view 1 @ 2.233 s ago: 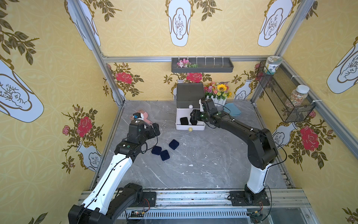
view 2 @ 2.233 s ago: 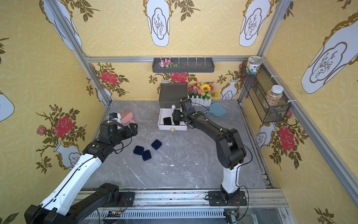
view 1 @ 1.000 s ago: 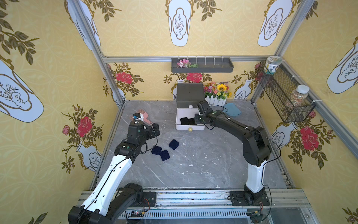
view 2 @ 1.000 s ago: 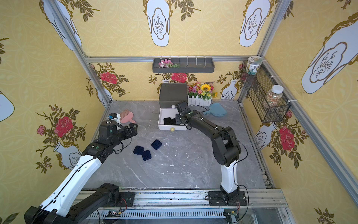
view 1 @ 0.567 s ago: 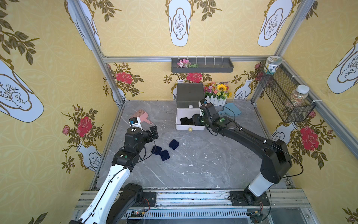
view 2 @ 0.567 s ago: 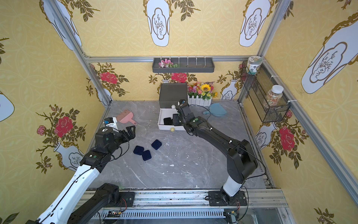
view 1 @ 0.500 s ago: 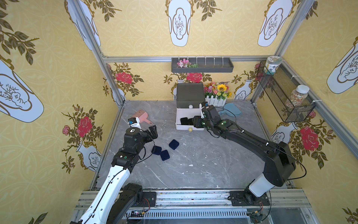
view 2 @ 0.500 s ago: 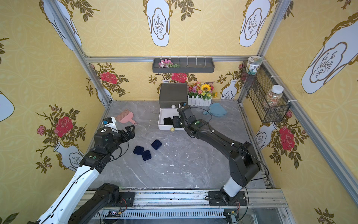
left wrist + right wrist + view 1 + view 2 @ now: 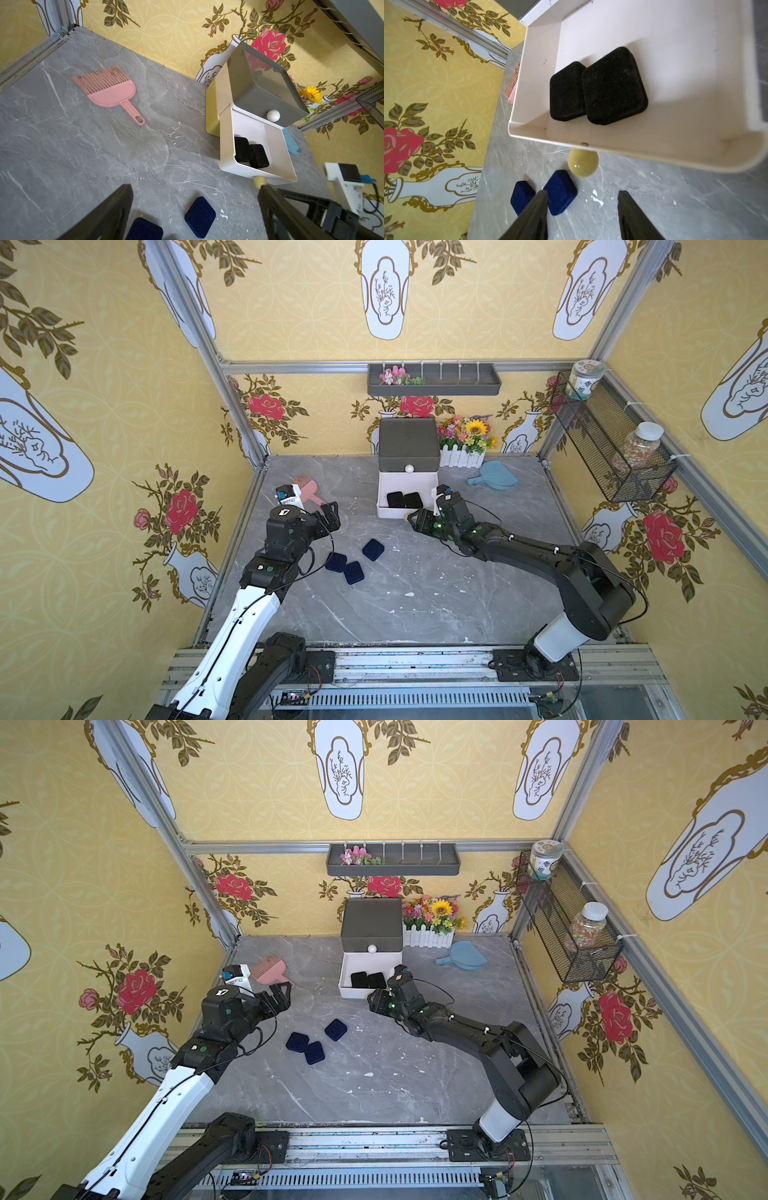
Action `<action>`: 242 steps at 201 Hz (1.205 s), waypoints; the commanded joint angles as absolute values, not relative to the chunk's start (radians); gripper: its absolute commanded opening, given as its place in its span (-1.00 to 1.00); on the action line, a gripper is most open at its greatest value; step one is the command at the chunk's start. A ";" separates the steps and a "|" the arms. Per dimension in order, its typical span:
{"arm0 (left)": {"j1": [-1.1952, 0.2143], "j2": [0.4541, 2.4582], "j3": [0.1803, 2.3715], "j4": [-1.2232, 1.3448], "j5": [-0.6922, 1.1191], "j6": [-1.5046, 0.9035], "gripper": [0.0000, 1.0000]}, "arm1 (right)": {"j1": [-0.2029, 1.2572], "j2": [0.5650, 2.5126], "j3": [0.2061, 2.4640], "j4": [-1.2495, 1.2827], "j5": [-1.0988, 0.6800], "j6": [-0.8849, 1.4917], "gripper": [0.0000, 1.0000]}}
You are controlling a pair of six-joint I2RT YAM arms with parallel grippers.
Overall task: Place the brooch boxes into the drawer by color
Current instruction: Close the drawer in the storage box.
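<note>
The drawer chest [image 9: 409, 443] stands at the back, and its white drawer [image 9: 384, 512] is pulled out. Two black brooch boxes [image 9: 395, 499] [image 9: 613, 85] lie side by side inside it. Three navy brooch boxes [image 9: 372, 549] [image 9: 336, 562] [image 9: 353, 572] lie on the table left of centre. My right gripper [image 9: 415, 520] [image 9: 583, 193] is open and empty, just in front of the drawer's pale yellow knob [image 9: 583, 165]. My left gripper [image 9: 332, 516] [image 9: 194, 188] is wide open and empty. It hangs behind and left of the navy boxes [image 9: 200, 217].
A pink brush [image 9: 305, 485] lies at the back left and a blue paddle-shaped thing [image 9: 494, 481] at the back right. A flower fence [image 9: 463, 443] stands beside the chest. The grey wall tray [image 9: 434, 379] and a wire basket [image 9: 611, 435] with jars hang on the walls.
My right gripper has closed a little and drawn back out of the white drawer to its knob, leaving the second black box inside. The left arm has risen a little.
</note>
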State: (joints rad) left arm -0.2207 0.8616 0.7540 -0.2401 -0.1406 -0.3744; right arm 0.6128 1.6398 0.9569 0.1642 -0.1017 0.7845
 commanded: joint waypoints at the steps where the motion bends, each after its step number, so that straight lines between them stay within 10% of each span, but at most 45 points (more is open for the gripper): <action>1: -0.219 0.859 0.748 -0.236 -0.125 -0.353 1.00 | 0.608 1.688 0.983 0.255 -0.102 0.815 0.08; 242: -0.237 0.945 0.882 -0.334 -0.338 0.067 1.00 | 0.524 1.977 1.285 0.282 -0.058 0.779 -0.31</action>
State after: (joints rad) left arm -0.2302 0.9463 0.9012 -0.3271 -0.3126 0.0162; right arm 0.5346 1.9476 1.2457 0.2363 -0.0853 0.8028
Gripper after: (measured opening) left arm 0.999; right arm 0.347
